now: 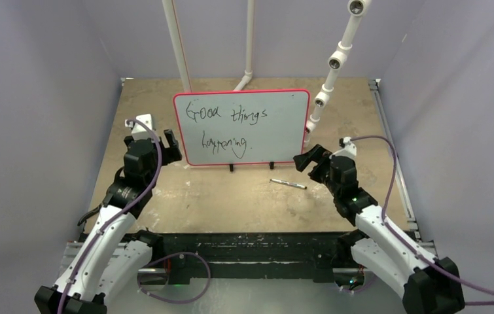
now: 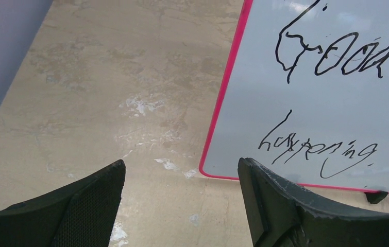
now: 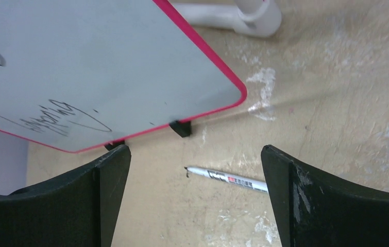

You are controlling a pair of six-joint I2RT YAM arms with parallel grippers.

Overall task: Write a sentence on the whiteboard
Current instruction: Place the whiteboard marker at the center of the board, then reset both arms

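Two lines made up the thin black handwritten sentence (image 1: 226,127), "Good things happening.", on the glossy white, red-rimmed whiteboard (image 1: 283,131) standing mid-table, so the writing looked finished. A slim white marker pen (image 1: 288,184) lay on the tan tabletop (image 1: 198,196) just in front. The left gripper (image 2: 182,170) and right gripper (image 3: 195,150) flanked the board, empty, fingers spread wide

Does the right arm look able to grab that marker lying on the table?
Probably yes. The right gripper is open and empty, the marker lies flat on the table just in front of it, and nothing stands between them.
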